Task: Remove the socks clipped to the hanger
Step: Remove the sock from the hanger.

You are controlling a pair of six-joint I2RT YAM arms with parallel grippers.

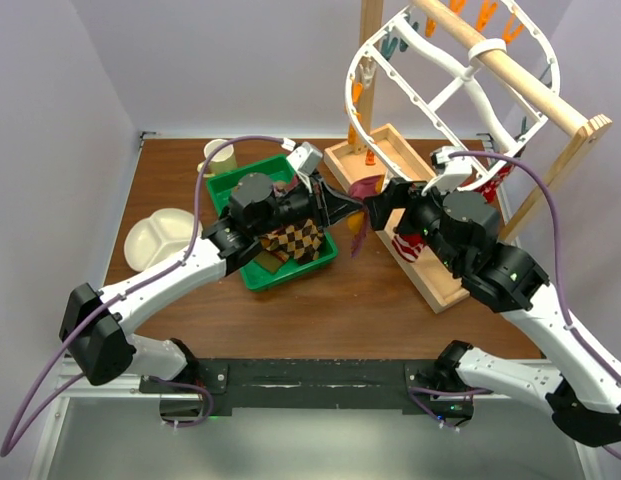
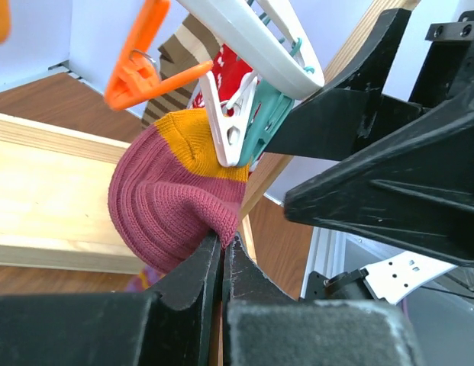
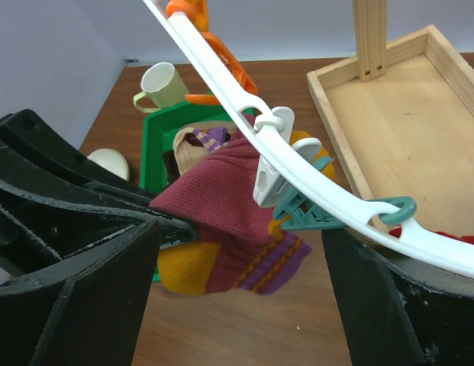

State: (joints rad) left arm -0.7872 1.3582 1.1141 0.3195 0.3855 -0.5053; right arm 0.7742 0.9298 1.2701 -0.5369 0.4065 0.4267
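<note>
Left jaws: closed. You have them gripping the maroon sock (image 2: 164,206) at its ribbed edge, the fingers (image 2: 183,290) meeting tip to tip on the fabric.
Right jaws: wide open and holding nothing. Their fingers (image 3: 76,297) stand on either side of that sock and its clips, and one tip sits right against the teal clip (image 2: 263,126).
Maroon sock: hangs in the air between your two arms, above the table (image 1: 320,300). It is not yet off: the white clip (image 3: 271,164) bites its yellow band, with the teal clip just beside it.
Divided plate (image 1: 155,240): on the table, well to the left.
Green bin (image 1: 245,180): under your left arm, just left of the sock. It holds a checked sock (image 1: 300,240) and a tan sock (image 3: 195,141).
Wooden stand (image 1: 440,285): its tray base lies under your right arm, and its rail carries the hanger.
Hanger (image 1: 365,70): a white oval, tilted, with orange clips (image 1: 480,15) dangling. A red sock (image 2: 230,72) and a striped sock (image 2: 183,57) hang from it behind the maroon one.
Cup (image 1: 220,155): behind the bin, near the back wall.
</note>
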